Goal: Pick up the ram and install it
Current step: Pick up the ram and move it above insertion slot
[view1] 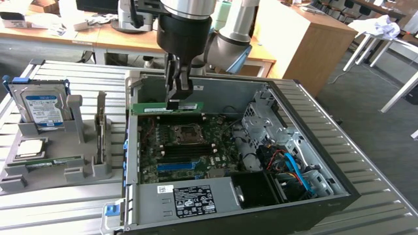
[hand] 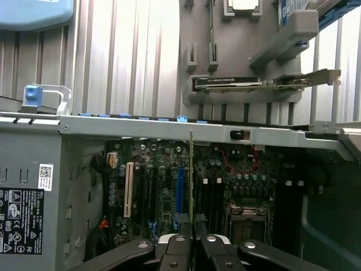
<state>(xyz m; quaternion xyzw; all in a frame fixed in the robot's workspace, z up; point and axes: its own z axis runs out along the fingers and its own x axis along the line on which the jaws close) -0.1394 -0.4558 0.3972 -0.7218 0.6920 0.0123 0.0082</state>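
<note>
Crosswise, ram (view1: 151,107) level, on edge

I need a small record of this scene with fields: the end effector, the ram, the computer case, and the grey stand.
End effector: shut on the ram
Ram: held level over the motherboard, not yet in a slot
Computer case: lies open, motherboard exposed
Grey stand: beside the case, on the exterior view's left; bears an upright hard drive and a flat processor chip
</note>
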